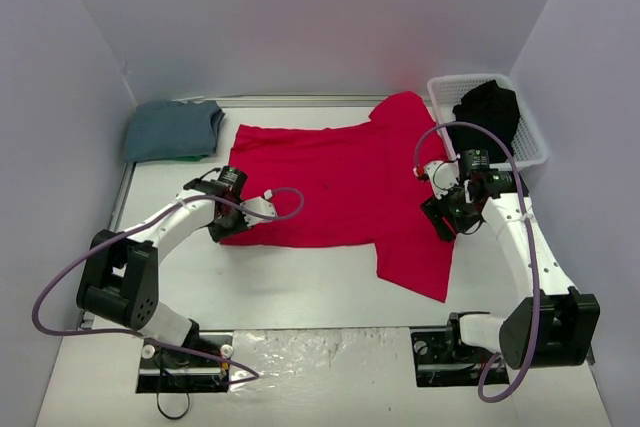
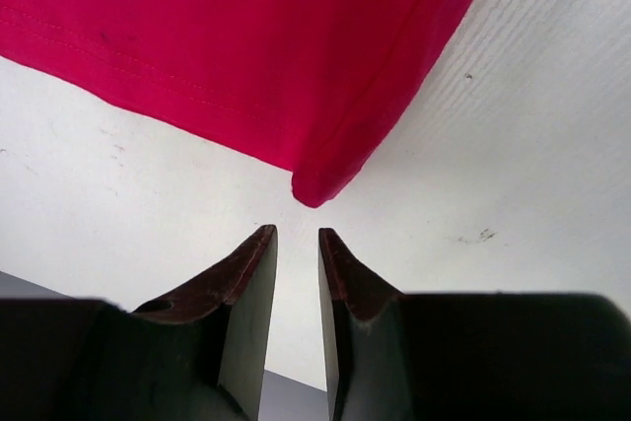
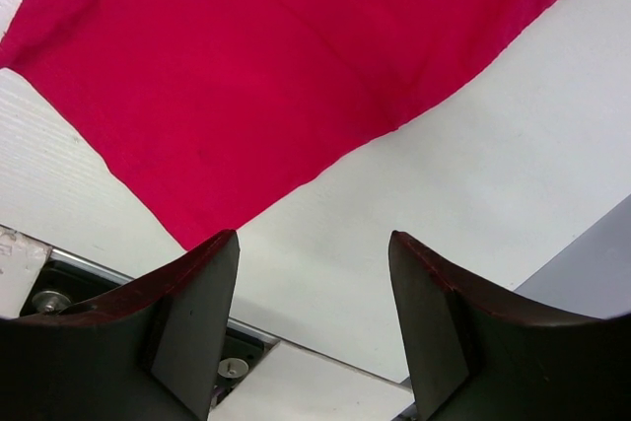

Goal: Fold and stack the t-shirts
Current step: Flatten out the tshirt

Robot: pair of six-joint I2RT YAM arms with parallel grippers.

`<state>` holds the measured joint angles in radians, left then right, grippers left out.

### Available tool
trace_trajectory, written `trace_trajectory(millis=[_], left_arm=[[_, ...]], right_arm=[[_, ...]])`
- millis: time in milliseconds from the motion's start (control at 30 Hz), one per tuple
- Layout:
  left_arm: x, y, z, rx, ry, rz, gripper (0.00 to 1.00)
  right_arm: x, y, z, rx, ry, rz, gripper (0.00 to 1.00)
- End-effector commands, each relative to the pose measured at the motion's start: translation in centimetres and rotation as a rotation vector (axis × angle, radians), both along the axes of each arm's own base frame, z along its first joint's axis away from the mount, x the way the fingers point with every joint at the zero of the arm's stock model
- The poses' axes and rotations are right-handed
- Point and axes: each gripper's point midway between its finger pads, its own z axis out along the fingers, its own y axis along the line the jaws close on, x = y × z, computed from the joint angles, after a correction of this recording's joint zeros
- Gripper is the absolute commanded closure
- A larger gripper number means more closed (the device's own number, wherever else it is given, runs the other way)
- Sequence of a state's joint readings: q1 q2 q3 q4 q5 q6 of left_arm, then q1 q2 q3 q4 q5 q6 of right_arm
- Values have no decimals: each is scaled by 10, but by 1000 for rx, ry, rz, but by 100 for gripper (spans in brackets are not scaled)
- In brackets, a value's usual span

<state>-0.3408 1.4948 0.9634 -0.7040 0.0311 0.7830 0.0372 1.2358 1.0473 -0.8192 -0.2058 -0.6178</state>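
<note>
A bright red t-shirt (image 1: 340,187) lies spread flat in the middle of the table. My left gripper (image 1: 222,232) sits at its near-left corner. In the left wrist view the jaws (image 2: 297,234) stand a narrow gap apart with nothing between them, and the shirt's red corner (image 2: 315,189) lies just ahead of the tips. My right gripper (image 1: 442,225) hovers at the shirt's right edge, open and empty (image 3: 314,239), with red cloth (image 3: 276,66) beyond it. A slate blue-grey t-shirt (image 1: 172,130) lies folded at the back left. A black t-shirt (image 1: 487,112) is bunched in the basket.
The white slatted basket (image 1: 535,142) stands at the back right against the wall. Grey walls close the table on three sides. The arm bases and their mounting plates (image 1: 455,347) sit at the near edge. A purple cable (image 1: 285,209) loops beside the left wrist.
</note>
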Motion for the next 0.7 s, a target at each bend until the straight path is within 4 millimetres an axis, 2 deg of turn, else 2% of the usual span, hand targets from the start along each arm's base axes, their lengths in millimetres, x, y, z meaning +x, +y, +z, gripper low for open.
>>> trace_trajectory(millis=[0, 400, 667], left_arm=[[-2, -3, 13, -13, 0, -21, 77], [-5, -20, 2, -28, 49, -54, 75], [1, -18, -11, 4, 54, -55, 74]], right_arm=[[-13, -3, -2, -5, 29, -9, 41], [-18, -4, -5, -3, 39, -8, 39], [-18, -4, -5, 2, 40, -14, 38]])
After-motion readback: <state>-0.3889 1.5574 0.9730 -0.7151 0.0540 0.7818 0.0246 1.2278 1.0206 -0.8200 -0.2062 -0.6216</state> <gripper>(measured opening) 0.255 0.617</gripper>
